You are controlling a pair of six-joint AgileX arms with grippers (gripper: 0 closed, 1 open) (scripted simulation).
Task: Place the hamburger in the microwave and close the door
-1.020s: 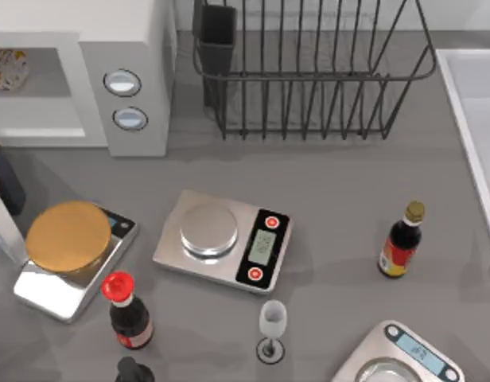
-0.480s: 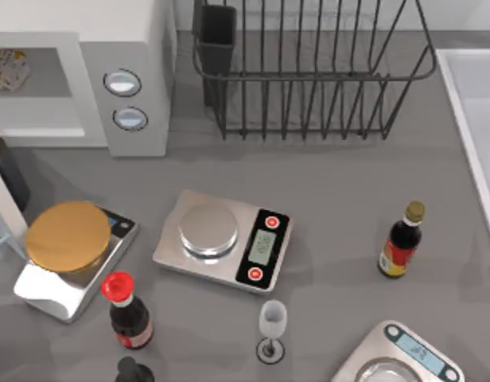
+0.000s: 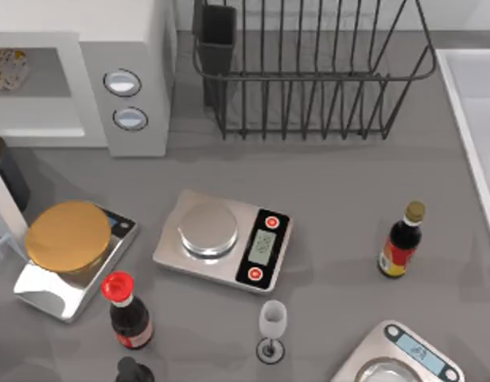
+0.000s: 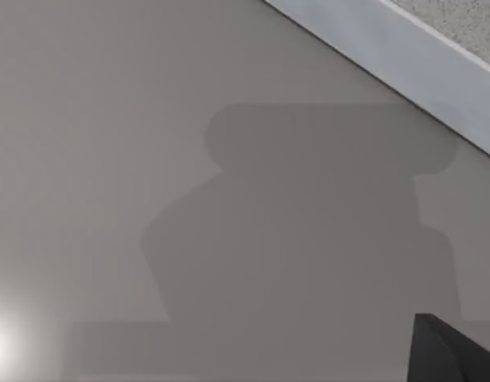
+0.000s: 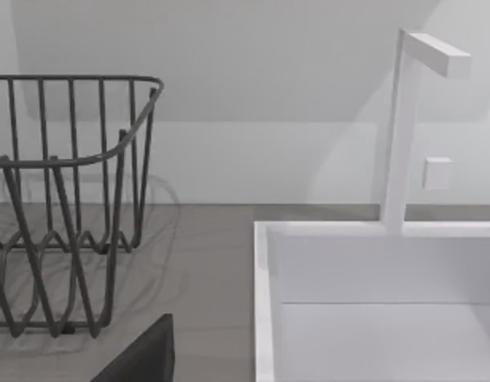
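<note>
- The hamburger (image 3: pixel 6 68) already sits inside the microwave (image 3: pixel 130 48), in the grey cavity at about ten o'clock on the tabletop (image 3: pixel 332 199), left of the two round knobs (image 3: pixel 122 82).
- The door (image 3: pixel 0 208) stands open at nine o'clock, a white frame edge at the top view's left border, near the golden disc (image 3: pixel 68 236) on its scale (image 3: pixel 50 290).
- The left arm's dark body (image 3: pixel 8 171) is beside that door; whether its claw is wide or narrow I cannot tell.
- The right arm is parked toward the sink (image 5: pixel 372 302) and rack (image 5: pixel 62 199).
- Judged: the bun looks light and soft, needing no more handling. The door is stiff and hinged, so push flat on its white frame near the free edge.
</note>
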